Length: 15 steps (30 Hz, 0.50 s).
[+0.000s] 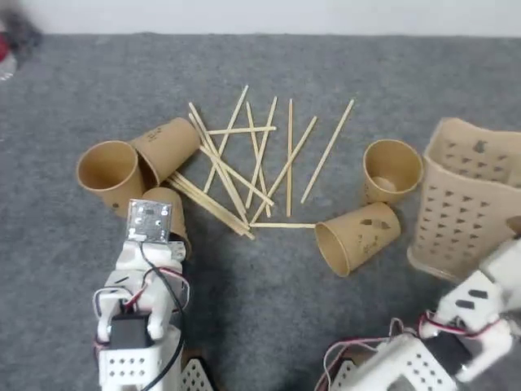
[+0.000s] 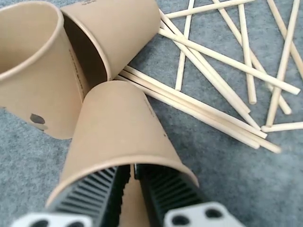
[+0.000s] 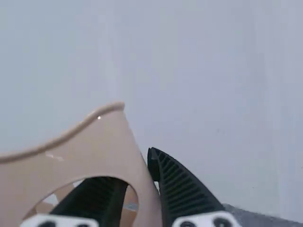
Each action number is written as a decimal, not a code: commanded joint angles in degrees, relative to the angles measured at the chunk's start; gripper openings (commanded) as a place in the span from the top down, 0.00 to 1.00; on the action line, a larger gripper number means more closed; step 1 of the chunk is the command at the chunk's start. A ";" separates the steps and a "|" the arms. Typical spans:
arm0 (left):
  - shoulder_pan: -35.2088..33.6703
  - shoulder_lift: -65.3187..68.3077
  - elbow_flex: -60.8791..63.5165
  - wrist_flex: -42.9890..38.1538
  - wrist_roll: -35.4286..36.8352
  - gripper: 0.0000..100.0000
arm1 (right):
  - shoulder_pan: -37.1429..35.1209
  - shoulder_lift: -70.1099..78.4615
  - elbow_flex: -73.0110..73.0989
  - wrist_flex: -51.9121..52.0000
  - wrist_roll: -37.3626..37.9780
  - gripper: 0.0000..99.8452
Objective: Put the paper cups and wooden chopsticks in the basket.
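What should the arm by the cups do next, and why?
Probably lift it a little: the left tool pinches the rim of a paper cup lying on its side, while the basket stands well apart, its wall held by the right tool.

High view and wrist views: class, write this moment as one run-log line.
left gripper: shut on tipped paper cup | right gripper: shut on basket | chopsticks: scattered on carpet

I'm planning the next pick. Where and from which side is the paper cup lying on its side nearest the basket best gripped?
Probably its rim: one of the jaws inside the mouth, one on the upper wall. The lying paper cup points its base toward the basket and its open mouth away from it, so come in low from the mouth side.
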State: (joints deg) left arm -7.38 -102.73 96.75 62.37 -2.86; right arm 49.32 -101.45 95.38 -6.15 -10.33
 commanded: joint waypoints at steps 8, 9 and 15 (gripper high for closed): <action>-0.53 0.09 -0.22 -0.18 -0.62 0.99 | 1.89 0.66 1.23 9.01 -6.42 0.99; -0.53 0.09 -0.22 -0.18 -0.62 0.99 | 1.54 0.57 1.23 9.71 -4.40 0.97; -0.53 0.09 -0.22 -0.18 -0.62 0.99 | -0.92 -1.63 1.23 14.37 5.71 0.79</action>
State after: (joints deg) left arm -7.38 -102.73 96.75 62.37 -3.03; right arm 48.88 -100.31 95.56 7.30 -7.08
